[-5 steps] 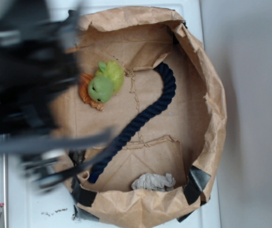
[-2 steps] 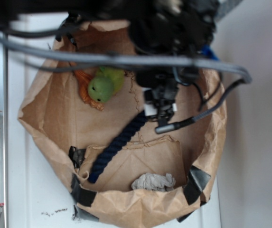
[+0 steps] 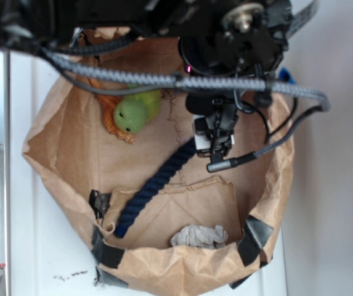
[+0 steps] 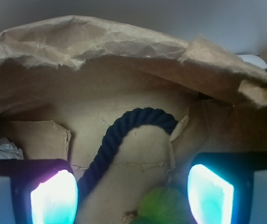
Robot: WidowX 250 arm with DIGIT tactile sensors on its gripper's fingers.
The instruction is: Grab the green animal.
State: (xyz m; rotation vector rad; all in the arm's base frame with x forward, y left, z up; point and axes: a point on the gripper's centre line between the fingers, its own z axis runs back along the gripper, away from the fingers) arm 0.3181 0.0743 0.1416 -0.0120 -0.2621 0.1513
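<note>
Robot arm over a paper-lined bin, green toy not yet grasped.

Exterior view: the green animal [image 3: 133,113] lies at the bin's upper left against an orange toy [image 3: 109,120]; the arm has shifted slightly since 0.4 s ago, and the gripper [image 3: 213,137] hangs over the navy rope [image 3: 158,182], right of the toy.
Wrist view: the jaws stand wide apart and empty, the green animal [image 4: 163,205] blurred between the fingers [image 4: 54,198] at the bottom edge, the rope [image 4: 119,135] curving behind it, brown paper bin [image 4: 100,42] around.

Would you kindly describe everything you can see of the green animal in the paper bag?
The green animal is a small fuzzy plush with a round lime-green head, tiny dark eyes and a yellower body partly hidden behind a cable. It lies on the bag floor, leaning against an orange toy. The wrist view shows it blurred between the open fingers, untouched.
</note>
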